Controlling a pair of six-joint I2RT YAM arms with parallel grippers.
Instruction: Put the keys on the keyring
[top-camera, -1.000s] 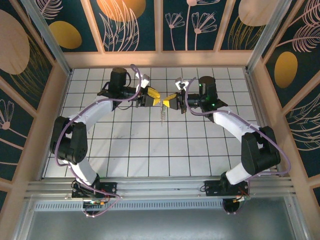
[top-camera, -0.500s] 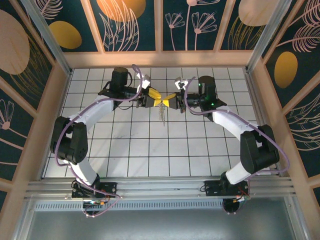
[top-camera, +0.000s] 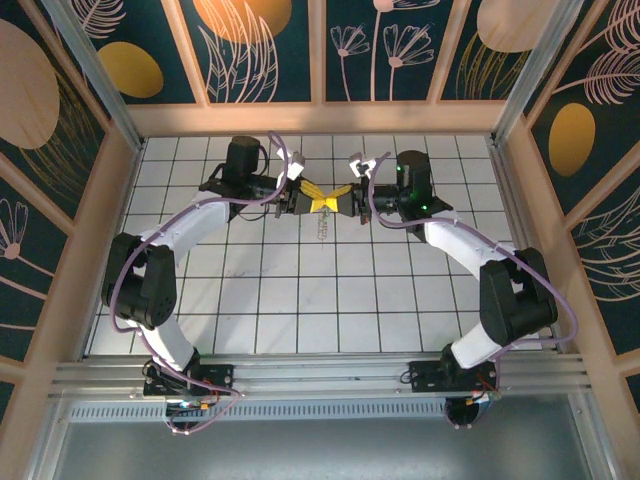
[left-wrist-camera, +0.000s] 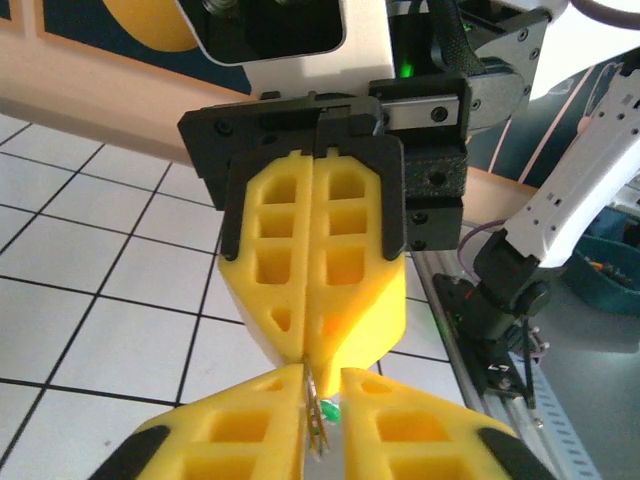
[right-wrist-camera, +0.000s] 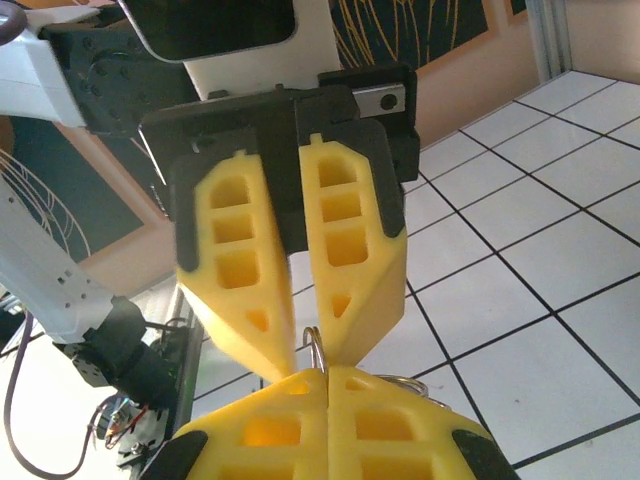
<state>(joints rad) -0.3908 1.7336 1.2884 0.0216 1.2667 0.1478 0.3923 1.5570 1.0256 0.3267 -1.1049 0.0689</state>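
Right gripper (right-wrist-camera: 325, 385) first: its yellow fingers are pressed flat together, no gap at all, and a thin wire loop, the keyring (right-wrist-camera: 314, 345), pokes up right out of the seam at the tips. So that one is clenched on the ring. Nose to nose with it is the left gripper (left-wrist-camera: 323, 395), its fingers drawn in to a narrow slot. In that slot sit the keys (left-wrist-camera: 328, 410), a sliver of metal with a spot of bright green. Whether those pads are actually biting on it, I can't tell.

From above, both sets of tips meet in mid-air over the far middle of the tiled table (top-camera: 300, 300). A small pale dangle (top-camera: 322, 228) hangs just below the meeting point, too small to make out. The left arm curves in from the near left, the right arm from the near right.
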